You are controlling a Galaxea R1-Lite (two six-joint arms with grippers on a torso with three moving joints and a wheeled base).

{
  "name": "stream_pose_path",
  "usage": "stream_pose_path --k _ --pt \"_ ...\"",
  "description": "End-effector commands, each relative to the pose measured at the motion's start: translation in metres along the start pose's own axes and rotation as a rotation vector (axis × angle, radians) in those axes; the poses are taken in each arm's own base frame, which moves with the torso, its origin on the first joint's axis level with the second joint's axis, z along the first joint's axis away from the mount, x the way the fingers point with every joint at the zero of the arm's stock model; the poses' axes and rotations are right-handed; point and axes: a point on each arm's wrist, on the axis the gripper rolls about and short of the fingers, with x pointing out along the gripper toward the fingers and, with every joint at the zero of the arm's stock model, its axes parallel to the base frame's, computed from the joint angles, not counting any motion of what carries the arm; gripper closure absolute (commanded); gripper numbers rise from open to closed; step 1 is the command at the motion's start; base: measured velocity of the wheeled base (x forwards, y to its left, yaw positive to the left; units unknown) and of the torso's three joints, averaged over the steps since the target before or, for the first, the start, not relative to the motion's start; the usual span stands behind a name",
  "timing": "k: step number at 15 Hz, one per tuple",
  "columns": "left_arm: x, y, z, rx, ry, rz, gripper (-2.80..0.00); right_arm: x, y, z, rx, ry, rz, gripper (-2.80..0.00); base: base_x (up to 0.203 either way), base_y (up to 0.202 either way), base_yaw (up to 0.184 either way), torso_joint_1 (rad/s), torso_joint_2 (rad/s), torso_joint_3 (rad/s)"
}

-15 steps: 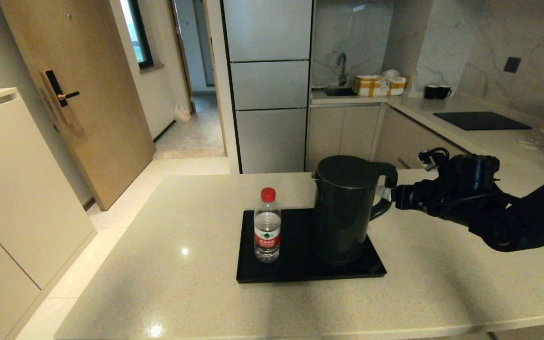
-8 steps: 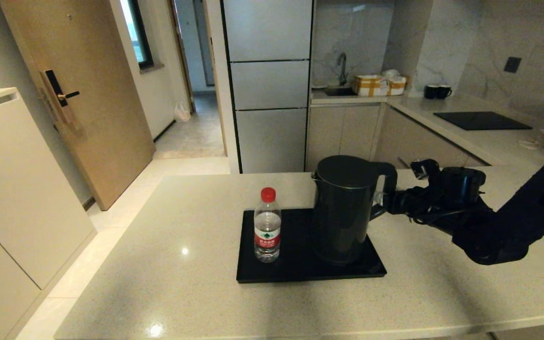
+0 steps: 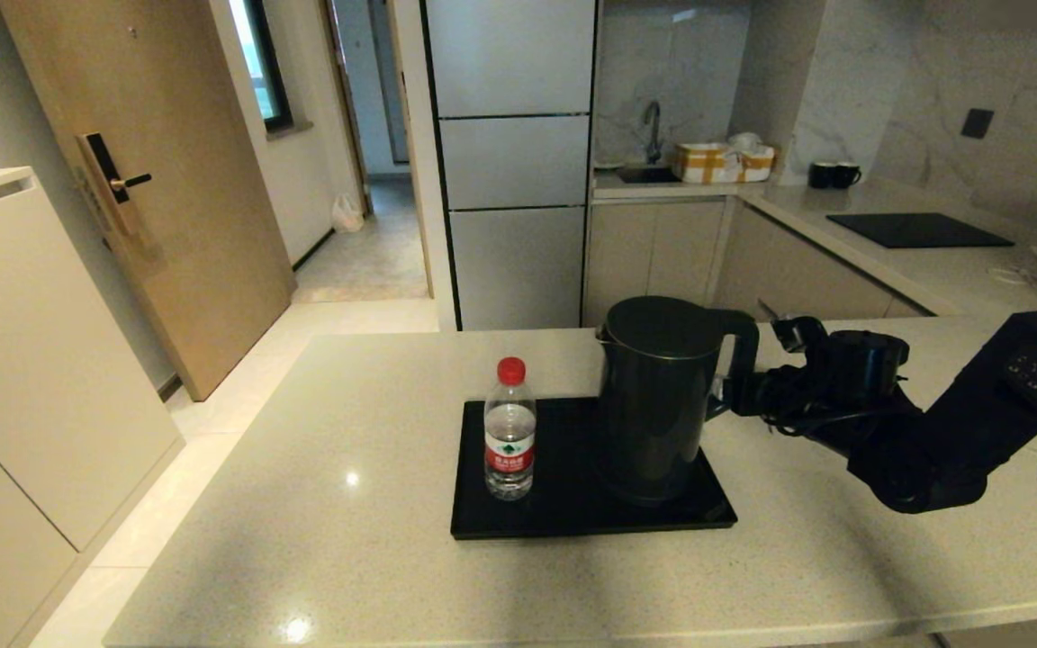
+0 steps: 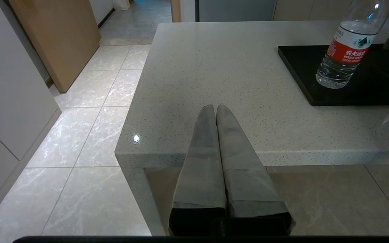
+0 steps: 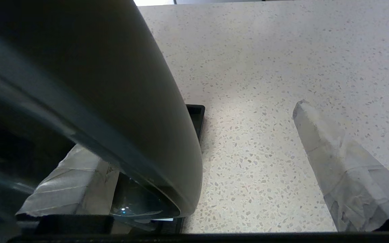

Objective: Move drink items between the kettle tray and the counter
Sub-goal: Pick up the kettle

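From the head view, the pale speckled desk [image 3: 347, 558] juts into a kitchen, with a wooden door [image 3: 158, 180] on the left, tall grey cabinets [image 3: 514, 162] behind, and a far counter that carries a sink [image 3: 649, 171], two mugs [image 3: 834, 175] and a cooktop [image 3: 919, 230]. The tray [image 3: 572, 517] lies near the desk's middle. The bottle [image 3: 509, 430] stands upright on its left part and the kettle [image 3: 658, 396] stands on its right part, handle turned toward the robot's right. The right gripper [image 3: 734, 391] reaches in from the right at handle height, right at the handle loop.

In the left wrist view, the left gripper [image 4: 215, 109] hangs by the desk's near edge, above a marble tile floor [image 4: 79, 135], its fingers [image 4: 203, 141] pressed together with nothing held. The bottle [image 4: 348, 47] and a tray corner [image 4: 302, 81] are well apart from it.

In the right wrist view, the right gripper's fingers [image 5: 336, 162] are spread wide. One sits beyond the kettle handle [image 5: 113, 111] and the other is out over the bare desk [image 5: 265, 67], so the handle lies between them, not clamped. A tray corner [image 5: 196, 116] shows below.
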Motion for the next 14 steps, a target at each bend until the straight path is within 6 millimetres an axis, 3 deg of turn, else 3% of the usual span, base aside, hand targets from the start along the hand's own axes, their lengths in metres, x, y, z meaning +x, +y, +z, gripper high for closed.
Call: stream_pose_path --k 1,2,14 --pt "0.000 0.000 0.000 0.000 0.001 0.002 0.00 0.001 0.000 0.002 -0.001 -0.011 -0.014 -2.80 0.000 0.000 0.000 0.000 0.00 0.000" --pt "0.000 0.000 0.000 0.000 0.002 0.003 0.00 0.003 -0.001 0.003 -0.003 -0.020 -0.040 0.00 0.000 0.000 0.000 0.000 0.00 0.000" --pt "0.000 0.000 0.000 0.000 0.002 0.001 0.00 -0.004 0.001 0.015 -0.008 -0.047 -0.082 0.00 0.000 0.000 0.000 0.000 0.00 0.000"
